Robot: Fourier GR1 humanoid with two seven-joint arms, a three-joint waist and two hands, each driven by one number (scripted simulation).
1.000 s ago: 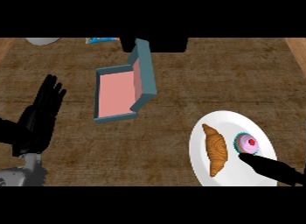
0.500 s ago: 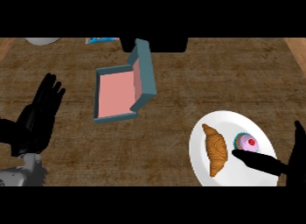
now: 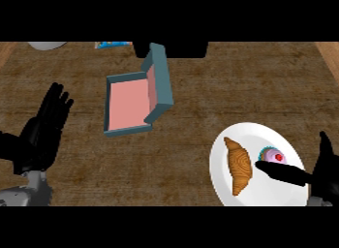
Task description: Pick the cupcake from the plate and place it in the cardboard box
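Head view: right hand open at the worktop's lower right corner, thumb just beside cupcake on plate, left hand open at left edge; risk of thumb nudging cupcake into croissant or tipping it on closing, before transfer to box.

Light falls evenly and rather dimly across the brown counter. The white plate at near right is the brightest spot.
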